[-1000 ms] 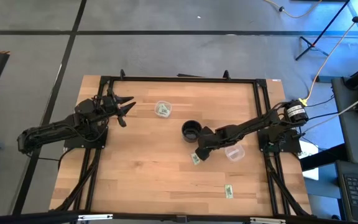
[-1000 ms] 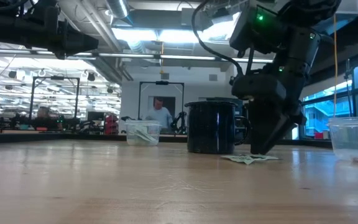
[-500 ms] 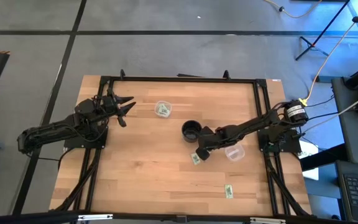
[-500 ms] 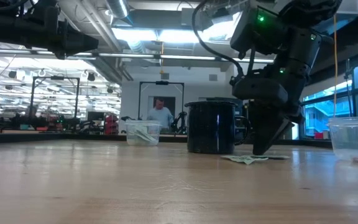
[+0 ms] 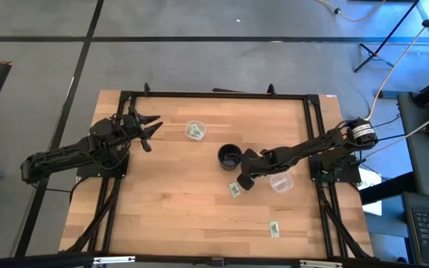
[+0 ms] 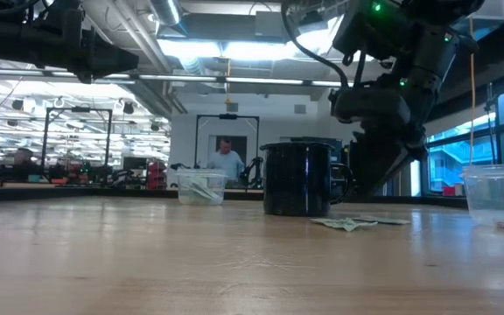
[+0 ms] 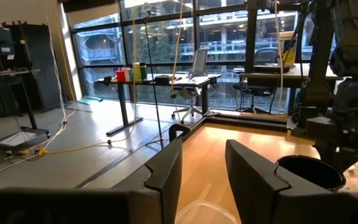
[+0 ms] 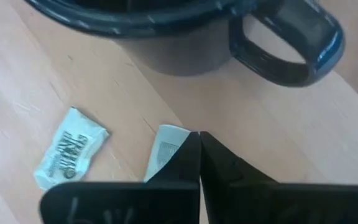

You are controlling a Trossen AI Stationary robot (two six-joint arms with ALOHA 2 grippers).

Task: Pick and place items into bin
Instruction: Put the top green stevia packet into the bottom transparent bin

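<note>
Two pale green packets (image 8: 72,155) (image 8: 161,150) lie flat on the wood just in front of the black mug (image 8: 185,31). In the low view both packets (image 6: 346,224) (image 6: 389,220) rest on the table. My right gripper (image 8: 197,134) hangs shut a little above them with nothing between its fingers; one finger hides part of the nearer packet. Another packet (image 5: 274,229) lies near the table's front edge. My left gripper (image 5: 153,126) waits open at the far left, level and empty.
A clear tub (image 5: 194,131) holding a green packet stands at the back, left of the mug (image 5: 229,156). A second clear tub (image 5: 281,182) sits just right of my right gripper (image 5: 242,181). A person stands in the room behind the table.
My right gripper has shut at the table beside the packets and then risen, tipping slightly. Both packets have stayed flat on the wood.
</note>
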